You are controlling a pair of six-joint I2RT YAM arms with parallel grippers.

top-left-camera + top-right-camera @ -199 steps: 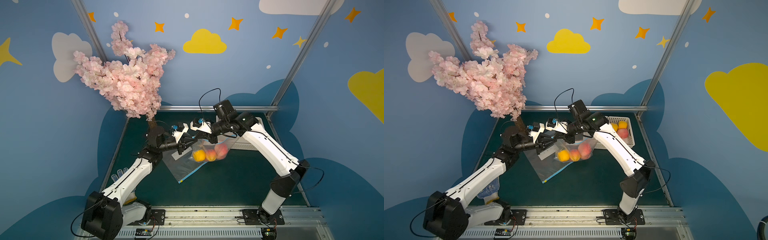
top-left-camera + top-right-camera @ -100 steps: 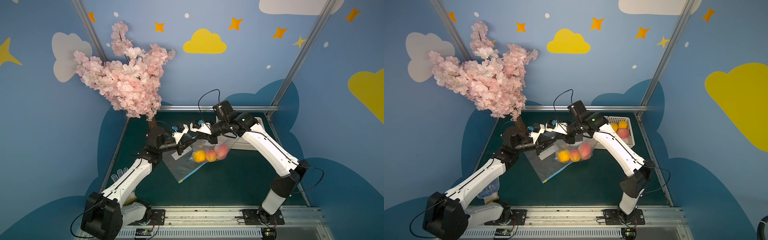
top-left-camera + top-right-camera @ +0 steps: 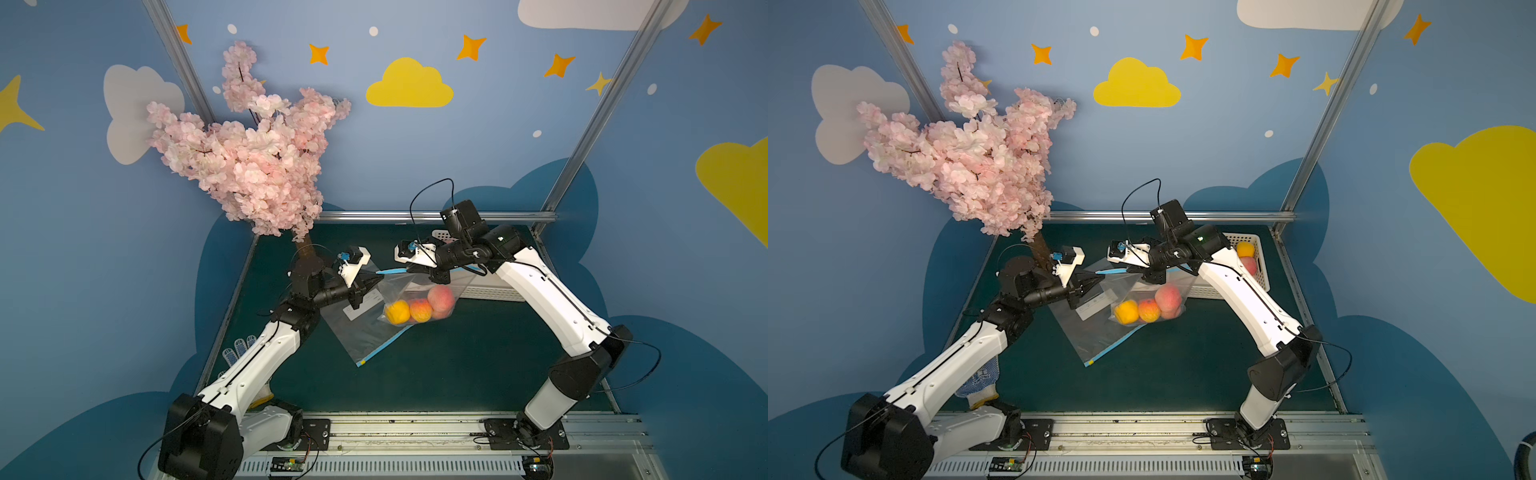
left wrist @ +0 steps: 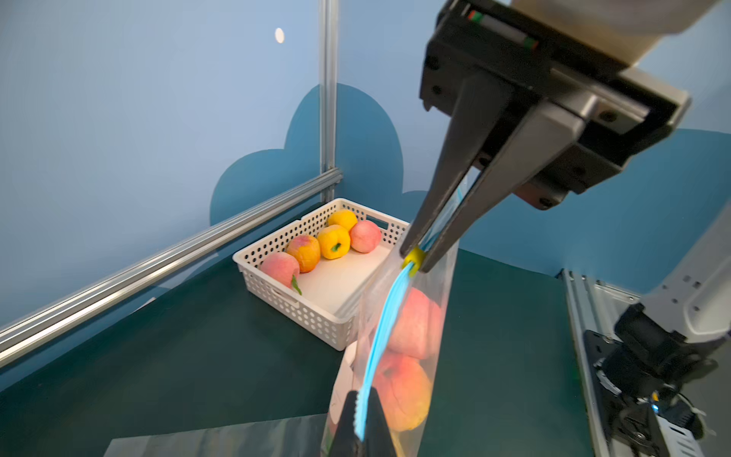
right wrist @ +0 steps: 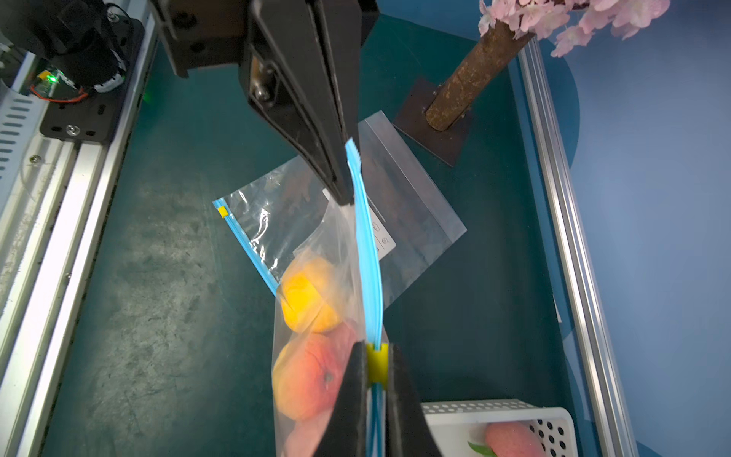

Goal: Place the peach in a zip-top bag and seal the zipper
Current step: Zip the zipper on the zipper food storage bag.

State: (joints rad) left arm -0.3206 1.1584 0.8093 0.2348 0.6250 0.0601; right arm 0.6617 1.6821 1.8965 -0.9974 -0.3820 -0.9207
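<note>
A clear zip-top bag hangs between my two grippers, over the green table. Inside it are two pink-orange peaches and a yellow fruit. Its blue zipper strip runs taut from one gripper to the other. My left gripper is shut on the strip's end, also seen in both top views. My right gripper is shut on the yellow slider, which the left wrist view also shows.
A second, empty zip-top bag lies flat on the table under the held one. A white perforated basket with several peaches stands at the back right. The blossom tree's trunk rises at the back left. A glove lies by the left arm.
</note>
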